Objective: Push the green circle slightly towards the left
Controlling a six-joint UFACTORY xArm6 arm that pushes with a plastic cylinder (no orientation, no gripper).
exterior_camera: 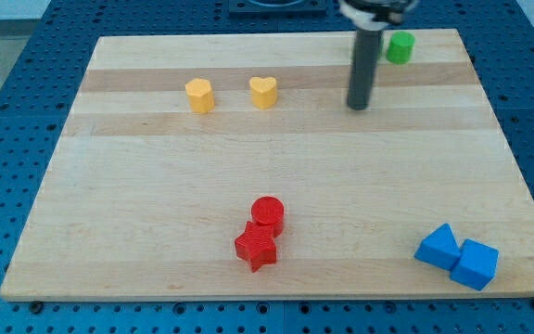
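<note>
The green circle [400, 47] sits near the board's top edge, toward the view's right. My tip [358, 106] is on the board below and to the left of the green circle, a short gap apart from it. The rod rises from the tip toward the view's top, and its shaft passes just left of the green circle.
A yellow hexagon-like block [200, 95] and a yellow heart [263, 92] lie at upper left of centre. A red circle [268, 213] touches a red star [257, 247] at bottom centre. Two blue blocks [438, 247] [476, 263] touch at bottom right. The wooden board [156, 186] lies on a blue perforated table.
</note>
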